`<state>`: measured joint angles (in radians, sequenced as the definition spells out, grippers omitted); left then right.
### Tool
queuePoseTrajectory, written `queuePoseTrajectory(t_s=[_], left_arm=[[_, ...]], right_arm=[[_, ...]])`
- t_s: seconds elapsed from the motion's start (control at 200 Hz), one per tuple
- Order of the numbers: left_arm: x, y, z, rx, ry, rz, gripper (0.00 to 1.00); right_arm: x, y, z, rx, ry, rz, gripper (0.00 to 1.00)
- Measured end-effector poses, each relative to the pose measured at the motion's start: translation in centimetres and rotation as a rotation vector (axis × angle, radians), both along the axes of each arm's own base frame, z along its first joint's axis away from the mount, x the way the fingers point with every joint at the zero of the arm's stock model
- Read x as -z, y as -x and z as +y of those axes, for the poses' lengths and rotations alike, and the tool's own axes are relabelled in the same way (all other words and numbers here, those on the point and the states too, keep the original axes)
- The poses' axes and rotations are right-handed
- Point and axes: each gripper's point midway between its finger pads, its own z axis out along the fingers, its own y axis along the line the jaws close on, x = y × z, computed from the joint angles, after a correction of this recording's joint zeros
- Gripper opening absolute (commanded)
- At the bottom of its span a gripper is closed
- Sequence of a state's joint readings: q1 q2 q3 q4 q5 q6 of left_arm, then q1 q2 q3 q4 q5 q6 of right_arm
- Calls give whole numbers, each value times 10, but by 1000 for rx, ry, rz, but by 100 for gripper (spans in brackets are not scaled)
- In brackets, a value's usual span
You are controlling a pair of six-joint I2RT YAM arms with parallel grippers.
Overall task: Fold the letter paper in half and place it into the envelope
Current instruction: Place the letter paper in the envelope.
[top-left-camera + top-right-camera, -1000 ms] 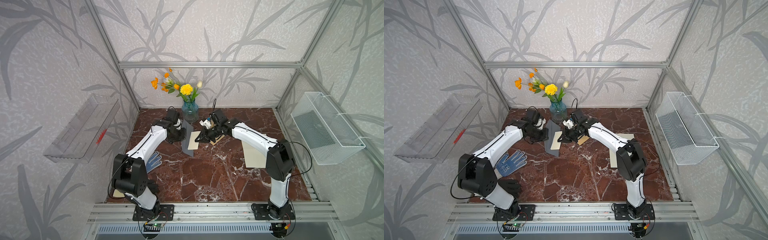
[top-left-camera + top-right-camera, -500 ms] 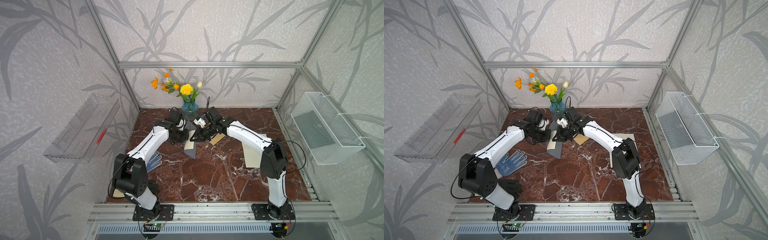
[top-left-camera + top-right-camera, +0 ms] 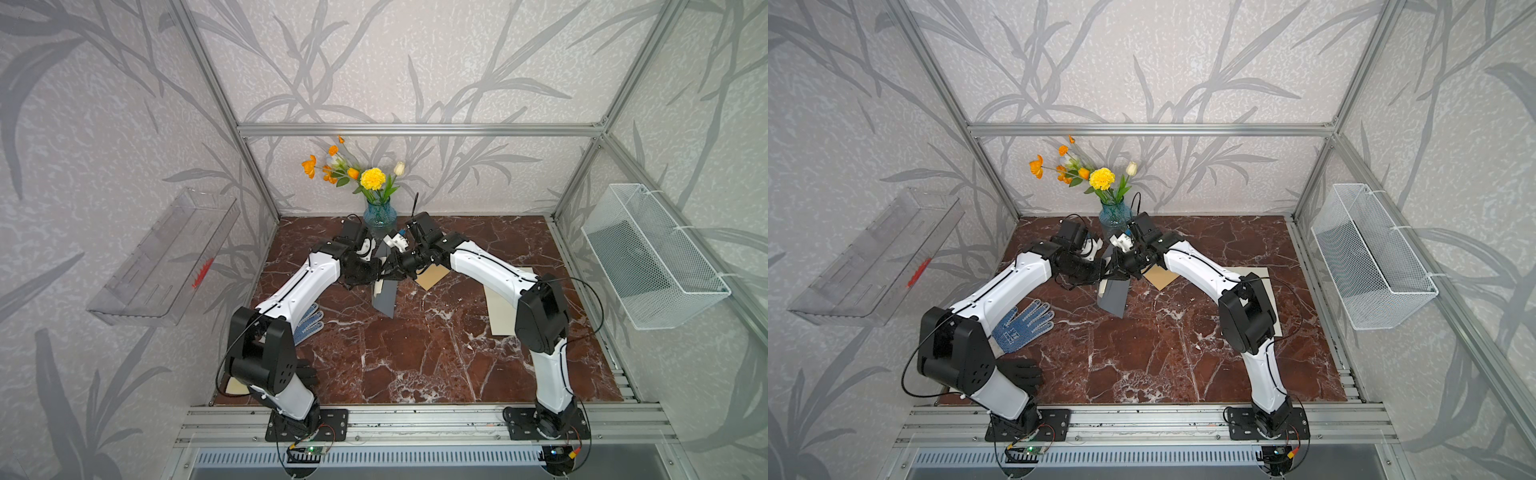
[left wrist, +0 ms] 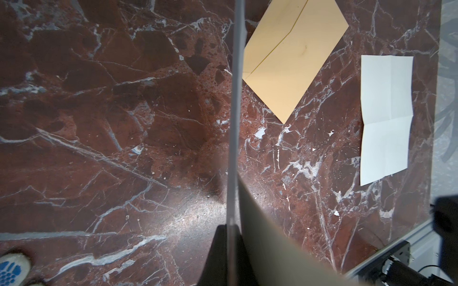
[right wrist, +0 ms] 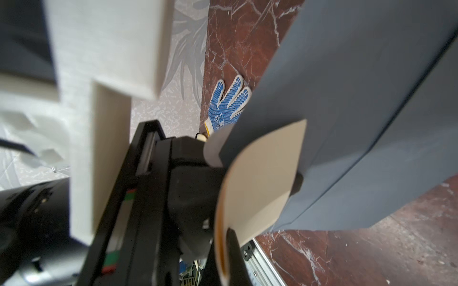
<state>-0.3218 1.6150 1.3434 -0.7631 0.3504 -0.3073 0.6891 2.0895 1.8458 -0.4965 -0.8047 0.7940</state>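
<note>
Letter paper (image 5: 262,173), folded by my judgement, sits clamped in my closed right gripper (image 5: 226,237), curling against the grey envelope (image 5: 359,99) that hangs below my closed left gripper (image 4: 229,232). Insertion is left; I cannot see the paper inside.

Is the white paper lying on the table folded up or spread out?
Spread out: the white paper lies flat, showing only crease lines.

Grey envelope (image 3: 384,295) hangs upright; cream letter paper (image 5: 262,178), curled, at its upper edge, possibly partly inside.
</note>
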Motion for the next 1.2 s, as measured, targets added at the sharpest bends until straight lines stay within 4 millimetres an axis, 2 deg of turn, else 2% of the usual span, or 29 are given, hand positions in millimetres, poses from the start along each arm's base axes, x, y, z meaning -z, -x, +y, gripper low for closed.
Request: queuePoseTrajectory(t_s=[0.14, 0.345, 0.535, 0.665, 0.945, 1.2], left_arm=[[-3, 2, -5, 12, 21, -4, 0], [-7, 3, -13, 28, 47, -9, 0], [-7, 4, -15, 31, 54, -6, 0], [-7, 6, -18, 35, 66, 1, 0], [-8, 10, -25, 57, 89, 9, 0], [7, 17, -28, 84, 103, 29, 0]], right_arm=[[9, -13, -7, 26, 6, 10, 0], [12, -32, -13, 51, 4, 7, 0], [20, -39, -13, 55, 21, 4, 0], [27, -40, -16, 57, 43, 20, 0], [27, -35, -25, 50, 76, 60, 0], [26, -20, -29, 47, 79, 194, 0]])
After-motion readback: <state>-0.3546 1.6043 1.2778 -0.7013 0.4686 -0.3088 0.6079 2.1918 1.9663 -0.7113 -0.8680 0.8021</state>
